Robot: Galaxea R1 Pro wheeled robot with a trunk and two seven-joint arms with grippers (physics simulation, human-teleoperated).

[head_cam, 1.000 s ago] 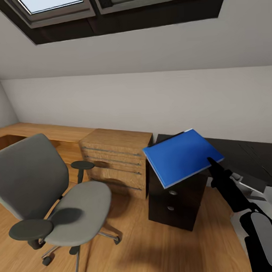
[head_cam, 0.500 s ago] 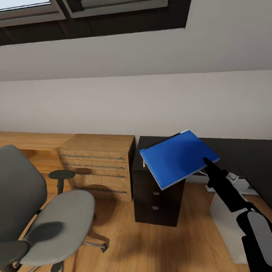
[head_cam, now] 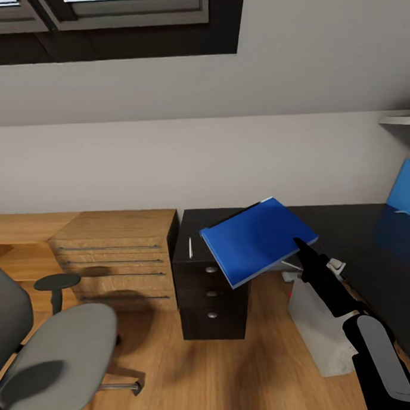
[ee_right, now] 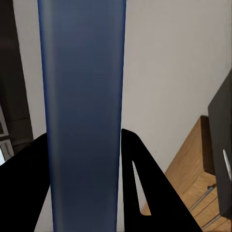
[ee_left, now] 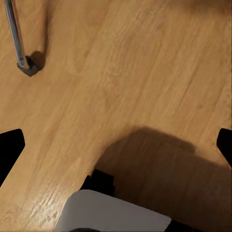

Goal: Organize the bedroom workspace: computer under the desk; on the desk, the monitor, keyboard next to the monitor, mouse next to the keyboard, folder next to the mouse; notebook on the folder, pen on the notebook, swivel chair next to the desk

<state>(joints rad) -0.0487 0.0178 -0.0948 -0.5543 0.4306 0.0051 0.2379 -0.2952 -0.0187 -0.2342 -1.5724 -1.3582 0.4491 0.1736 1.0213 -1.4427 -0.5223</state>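
My right gripper (head_cam: 300, 245) is shut on the near edge of the bright-blue folder (head_cam: 257, 241), holding it tilted in the air above the left end of the black desk (head_cam: 349, 231). In the right wrist view the folder (ee_right: 82, 116) runs edge-on between the gripper (ee_right: 84, 140) fingers. A slim white pen (head_cam: 190, 247) lies on the desk over the dark drawer unit (head_cam: 209, 291). The light-grey computer (head_cam: 321, 328) stands on the floor under the desk. The grey swivel chair (head_cam: 53, 355) is at the lower left. My left gripper (ee_left: 116, 145) hangs open over the wood floor.
A light-wood chest of drawers (head_cam: 115, 256) stands against the wall left of the desk. A blue panel (head_cam: 405, 190) leans at the far right. A chrome chair leg with its caster (ee_left: 21, 53) crosses the floor near my left gripper. A skylight (head_cam: 119, 18) is overhead.
The whole head view has swung to the right, so chair and chest sit further left and more of the desk shows. The folder stays held in my right gripper.
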